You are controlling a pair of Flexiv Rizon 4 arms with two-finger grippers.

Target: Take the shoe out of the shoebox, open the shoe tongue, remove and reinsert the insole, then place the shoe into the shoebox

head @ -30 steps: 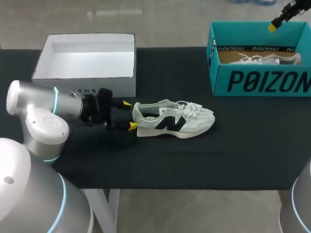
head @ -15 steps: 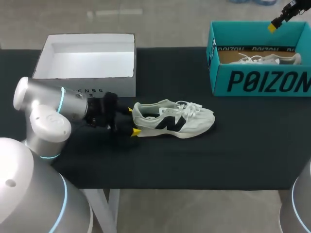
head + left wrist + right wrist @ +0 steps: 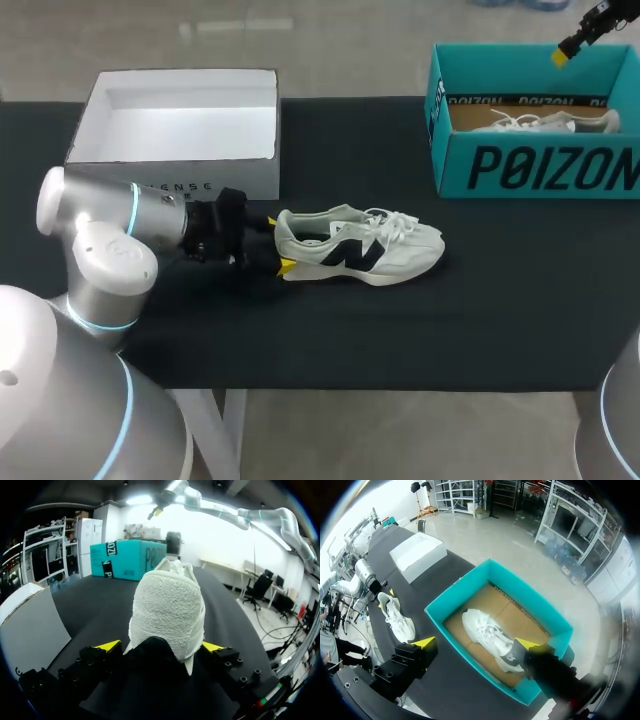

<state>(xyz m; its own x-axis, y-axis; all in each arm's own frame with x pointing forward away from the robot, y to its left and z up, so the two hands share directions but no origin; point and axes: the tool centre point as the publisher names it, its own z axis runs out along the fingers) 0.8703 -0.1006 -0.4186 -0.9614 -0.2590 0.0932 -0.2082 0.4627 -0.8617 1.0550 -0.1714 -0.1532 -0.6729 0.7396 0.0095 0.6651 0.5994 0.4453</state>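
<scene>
Nearest in, the left gripper [image 3: 160, 646]: yellow-tipped fingers spread, one on each side of the heel of the white low-top sneaker with grey panels and a dark side logo [image 3: 355, 245]. Straddling rather than clamping, by the look of it; no firm contact on both sides to be seen.

Stands upright on its sole near the middle of the black cloth-covered table [image 3: 400, 330]. Long axis straight out from that gripper, heel first, with toe and laces off to the robot's right. Collar and tongue face up, unobstructed from above.

Probably calls for pinning the heel before pulling the tongue open and drawing out the insole. Left arm by far the nearer, and already lined up with the length of the sneaker.

Flat, dark, bare cloth all round the sole, with nothing to snag on either flank.

Just behind the left arm, the open white cardboard box [image 3: 250, 180], near but not touching the sneaker.

Farther off, at the right rear corner, the open teal cardboard shoebox [image 3: 540, 165] with a second white sneaker [image 3: 540, 122] inside.

Farthest, high above that teal box and well apart from the work, the right gripper [image 3: 474, 644]: fingers wide, nothing between them.
</scene>
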